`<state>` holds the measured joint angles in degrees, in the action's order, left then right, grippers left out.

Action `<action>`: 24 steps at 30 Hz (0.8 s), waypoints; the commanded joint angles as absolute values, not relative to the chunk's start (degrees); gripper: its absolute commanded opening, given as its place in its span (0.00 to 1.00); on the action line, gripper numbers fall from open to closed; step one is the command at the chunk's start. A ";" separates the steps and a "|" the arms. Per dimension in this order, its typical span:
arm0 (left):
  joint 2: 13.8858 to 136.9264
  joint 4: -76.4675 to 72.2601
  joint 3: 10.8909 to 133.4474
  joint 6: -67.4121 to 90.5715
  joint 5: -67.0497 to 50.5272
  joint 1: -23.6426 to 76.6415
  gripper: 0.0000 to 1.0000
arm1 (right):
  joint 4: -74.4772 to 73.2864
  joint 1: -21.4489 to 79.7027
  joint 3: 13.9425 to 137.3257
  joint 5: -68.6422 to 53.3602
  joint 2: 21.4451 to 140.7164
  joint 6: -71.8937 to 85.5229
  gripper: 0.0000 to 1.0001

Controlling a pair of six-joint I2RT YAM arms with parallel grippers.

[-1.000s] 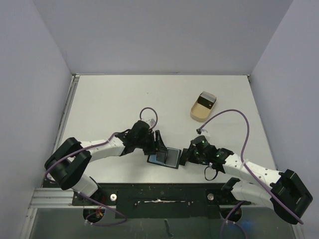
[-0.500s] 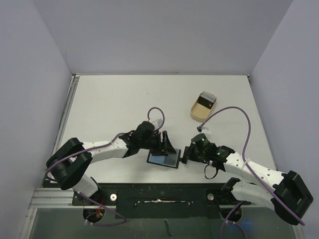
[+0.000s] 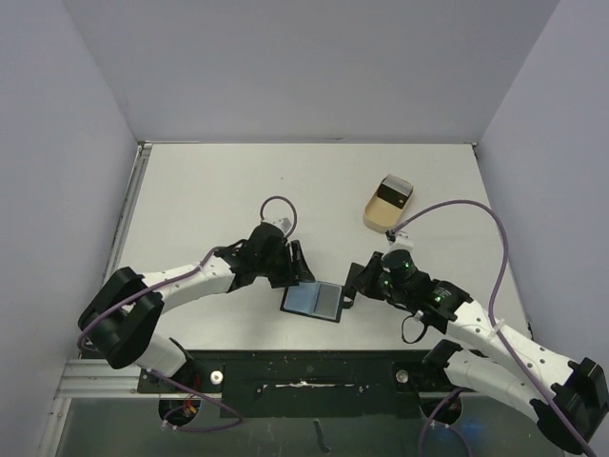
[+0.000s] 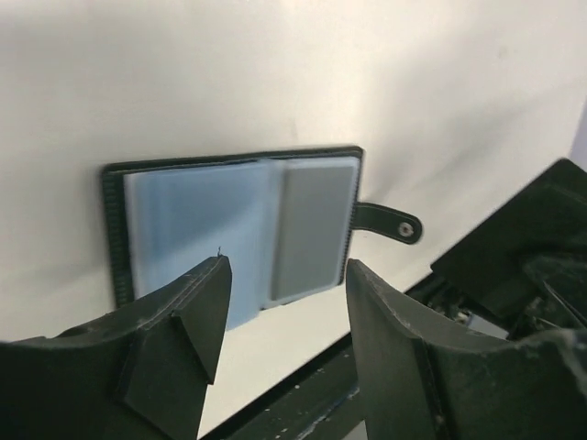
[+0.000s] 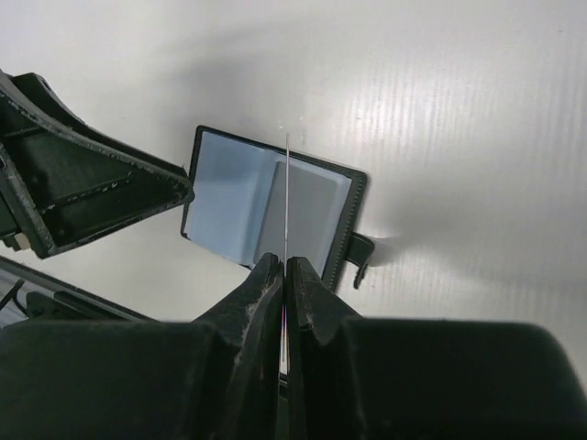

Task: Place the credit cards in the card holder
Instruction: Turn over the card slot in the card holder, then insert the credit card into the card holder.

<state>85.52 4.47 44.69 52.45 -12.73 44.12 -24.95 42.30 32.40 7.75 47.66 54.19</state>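
The card holder (image 3: 314, 302) lies open and flat on the table, bluish-grey panels up (image 4: 238, 225) (image 5: 261, 206), its snap-strap tab (image 4: 390, 221) pointing toward the right arm. My right gripper (image 3: 354, 284) hovers just right of it, shut on one of the credit cards (image 5: 286, 197). That card is held just right of the holder, by its strap tab, and shows as a thin line only in my right wrist view. My left gripper (image 4: 284, 275) is open and empty, just off the holder's upper-left corner (image 3: 293, 271), not touching it.
A beige oval tray (image 3: 373, 221) stands at the back right with a tan-gold card (image 3: 385, 198) and a dark one (image 3: 399, 187) in it. The table's near edge and black mounting rail (image 3: 304, 381) run just below the holder.
My left gripper has drawn back up and to the left off the card holder. My right gripper has shifted slightly up and away from the near edge, with its card still held.
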 commanded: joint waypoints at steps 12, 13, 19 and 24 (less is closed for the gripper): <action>80.62 17.21 42.33 46.45 -0.99 40.68 0.42 | -3.17 40.86 31.68 -8.51 64.05 50.93 0.01; 80.85 17.41 42.24 46.47 -1.00 40.67 0.42 | -2.61 40.34 31.54 -9.38 65.16 51.02 0.01; 81.74 18.23 41.40 46.52 -0.68 40.69 0.36 | 3.81 37.80 28.30 -16.35 69.55 53.72 0.02; 81.96 15.71 39.64 47.90 -3.66 41.24 0.32 | 7.87 37.36 26.49 -17.98 71.84 55.58 0.03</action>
